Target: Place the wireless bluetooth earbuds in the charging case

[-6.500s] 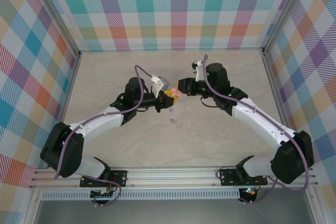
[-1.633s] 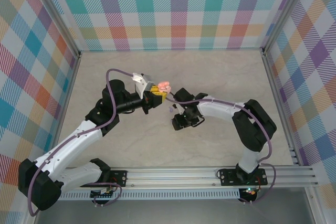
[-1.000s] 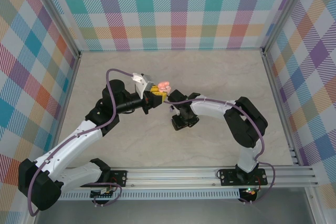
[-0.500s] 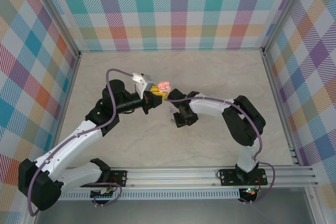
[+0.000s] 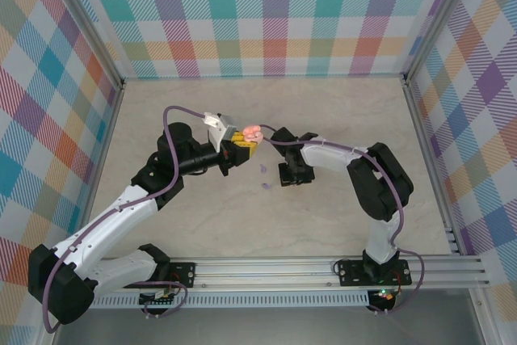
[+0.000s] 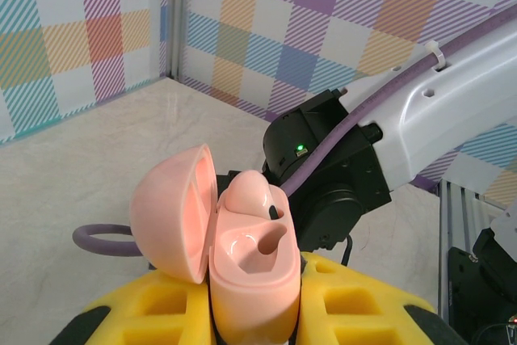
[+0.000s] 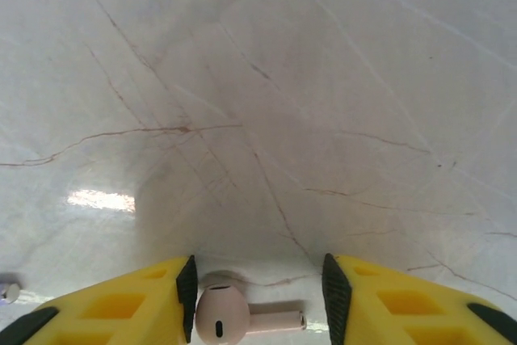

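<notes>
Down on the worktop my right claw straddles a pale earbud, released and ready to pinch, while my left claw clenches the case lid-open for loading.

Smooth plastic charging case (glossy marbled table).

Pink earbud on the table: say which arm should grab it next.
Right. The right gripper, open, straddles the earbud on the table; the left gripper is shut on the open charging case.
</notes>
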`<action>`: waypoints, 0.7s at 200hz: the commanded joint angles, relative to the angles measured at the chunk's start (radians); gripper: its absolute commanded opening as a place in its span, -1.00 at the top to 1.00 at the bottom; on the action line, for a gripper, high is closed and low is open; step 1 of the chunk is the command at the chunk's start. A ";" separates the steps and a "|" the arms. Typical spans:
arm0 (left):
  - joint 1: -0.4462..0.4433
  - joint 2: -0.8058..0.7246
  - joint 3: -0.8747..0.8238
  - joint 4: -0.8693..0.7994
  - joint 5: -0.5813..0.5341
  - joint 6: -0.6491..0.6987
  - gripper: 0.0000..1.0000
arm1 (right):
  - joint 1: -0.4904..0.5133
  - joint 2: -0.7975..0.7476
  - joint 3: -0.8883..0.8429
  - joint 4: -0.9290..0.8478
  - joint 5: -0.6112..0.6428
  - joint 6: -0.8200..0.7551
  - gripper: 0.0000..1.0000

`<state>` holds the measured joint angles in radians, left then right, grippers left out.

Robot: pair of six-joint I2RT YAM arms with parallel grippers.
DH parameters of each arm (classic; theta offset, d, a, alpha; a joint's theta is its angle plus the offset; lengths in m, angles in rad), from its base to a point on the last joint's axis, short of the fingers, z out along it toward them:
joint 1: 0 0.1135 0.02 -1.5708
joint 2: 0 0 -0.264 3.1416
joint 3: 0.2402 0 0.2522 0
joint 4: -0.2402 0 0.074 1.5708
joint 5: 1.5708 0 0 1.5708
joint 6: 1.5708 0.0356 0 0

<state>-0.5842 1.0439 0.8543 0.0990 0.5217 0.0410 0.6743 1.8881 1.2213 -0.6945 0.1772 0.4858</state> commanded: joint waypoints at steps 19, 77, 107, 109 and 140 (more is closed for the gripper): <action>-0.009 -0.015 0.004 0.007 0.004 -0.007 0.67 | -0.009 -0.055 0.014 -0.020 0.014 -0.066 -0.07; -0.009 -0.016 0.004 0.007 0.004 -0.010 0.67 | -0.008 -0.068 -0.001 -0.020 -0.056 -0.292 -0.08; -0.009 -0.017 0.002 0.008 0.005 -0.011 0.67 | -0.008 -0.057 0.000 -0.019 -0.096 -0.358 -0.08; -0.009 -0.017 0.002 0.007 0.004 -0.012 0.67 | -0.007 -0.056 0.000 -0.019 -0.097 -0.362 -0.08; -0.009 -0.016 0.001 0.007 0.004 -0.011 0.67 | -0.008 -0.031 0.010 -0.034 -0.115 -0.425 -0.07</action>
<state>-0.5842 1.0439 0.8543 0.0990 0.5217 0.0410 0.6708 1.8458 1.2213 -0.6979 0.1009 0.1474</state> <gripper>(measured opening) 0.217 0.537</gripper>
